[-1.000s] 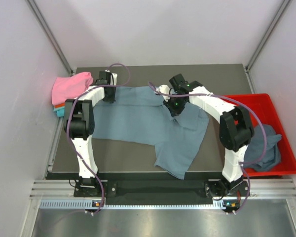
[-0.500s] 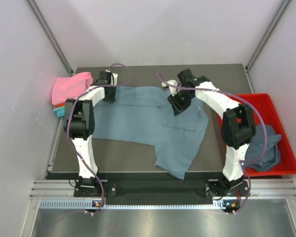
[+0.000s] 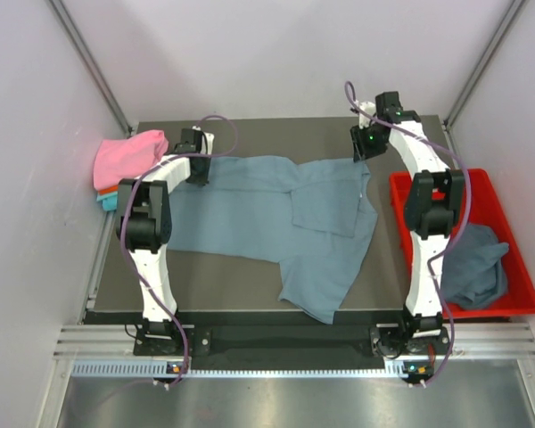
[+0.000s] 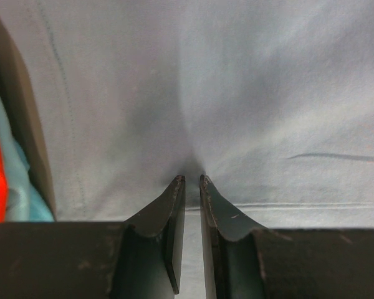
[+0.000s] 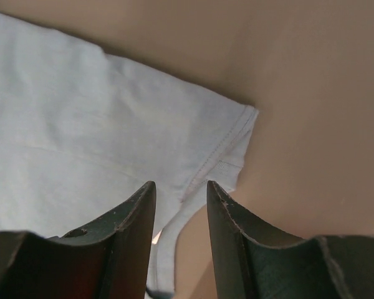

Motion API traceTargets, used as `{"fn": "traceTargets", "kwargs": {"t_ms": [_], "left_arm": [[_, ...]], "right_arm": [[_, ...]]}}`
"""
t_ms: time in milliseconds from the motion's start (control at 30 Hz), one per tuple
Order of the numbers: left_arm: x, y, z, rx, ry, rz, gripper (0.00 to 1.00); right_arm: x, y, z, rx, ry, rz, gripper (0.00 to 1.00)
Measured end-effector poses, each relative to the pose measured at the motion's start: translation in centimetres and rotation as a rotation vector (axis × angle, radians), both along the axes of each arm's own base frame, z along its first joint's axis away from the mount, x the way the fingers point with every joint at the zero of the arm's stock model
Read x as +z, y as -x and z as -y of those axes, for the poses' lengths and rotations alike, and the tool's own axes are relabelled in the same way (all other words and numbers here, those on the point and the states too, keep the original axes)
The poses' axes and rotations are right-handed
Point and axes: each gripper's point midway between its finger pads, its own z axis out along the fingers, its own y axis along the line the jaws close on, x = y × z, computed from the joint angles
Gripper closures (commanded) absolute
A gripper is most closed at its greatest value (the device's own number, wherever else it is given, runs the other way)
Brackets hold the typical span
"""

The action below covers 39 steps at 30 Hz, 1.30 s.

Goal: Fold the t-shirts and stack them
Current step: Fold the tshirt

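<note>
In the top view, a slate blue-grey t-shirt (image 3: 276,223) lay spread over the middle of the dark table (image 3: 223,276), one flap folded in near its far right. The left gripper (image 3: 197,176) sat on the shirt's far left corner. The right gripper (image 3: 365,155) hung just beside the shirt's far right edge. A pink t-shirt (image 3: 129,153) topped a small pile at the table's left edge, with orange and teal cloth (image 3: 107,198) under it. Another blue-grey t-shirt (image 3: 475,267) lay crumpled in the red tray (image 3: 520,267) on the right.

In the left wrist view, we saw the fingers nearly together but not pinching the grey cloth. Orange and teal showed at the left edge.

In the right wrist view, the jaws stood apart and held nothing. The hemmed corner of a sleeve lay on the table just beyond them.
</note>
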Motion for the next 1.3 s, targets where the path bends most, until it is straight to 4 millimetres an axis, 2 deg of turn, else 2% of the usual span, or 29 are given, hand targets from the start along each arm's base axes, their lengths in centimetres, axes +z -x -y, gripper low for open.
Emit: {"fn": "traceTargets", "kwargs": {"t_ms": [133, 267, 367, 600, 700, 833, 900, 933, 1033, 1200, 1300], "left_arm": [[0.1, 0.6, -0.5, 0.004, -0.023, -0.009, 0.79], [0.1, 1.0, -0.6, -0.003, -0.033, -0.019, 0.8], [0.0, 1.0, -0.7, -0.008, -0.04, -0.022, 0.79], [-0.2, 1.3, -0.7, -0.01, -0.041, -0.029, 0.8], [-0.2, 1.3, -0.7, -0.01, -0.042, -0.028, 0.8], [-0.2, 1.3, -0.7, -0.013, -0.044, -0.028, 0.8], [-0.2, 1.3, -0.8, -0.015, -0.046, -0.028, 0.8], [-0.2, 1.3, -0.8, -0.016, -0.046, -0.029, 0.8], [-0.2, 1.3, -0.7, -0.017, -0.046, -0.029, 0.8], [-0.2, 1.3, -0.7, -0.019, -0.054, -0.029, 0.8], [-0.2, 1.3, -0.7, -0.019, -0.064, -0.029, 0.8]], "right_arm": [[-3.6, 0.2, 0.6, -0.021, 0.011, -0.075, 0.61], [-5.3, 0.3, 0.8, -0.034, 0.012, -0.111, 0.62], [-5.6, -0.3, 1.2, -0.046, 0.019, -0.107, 0.62], [-4.8, -2.6, 3.1, -0.089, 0.034, -0.042, 0.62], [-5.5, -3.6, 3.3, -0.096, 0.037, -0.028, 0.59], [-7.6, -3.8, 3.3, -0.095, 0.042, -0.055, 0.58], [-7.4, -4.2, 3.1, -0.095, 0.028, -0.042, 0.64], [-7.4, -4.3, 3.0, -0.094, 0.024, -0.042, 0.77], [-7.7, -4.2, 2.7, -0.089, 0.008, -0.05, 1.0], [-7.6, -4.4, 2.9, -0.107, 0.012, -0.047, 1.0], [-7.4, -5.2, 3.5, -0.134, 0.042, -0.025, 1.0]]}}
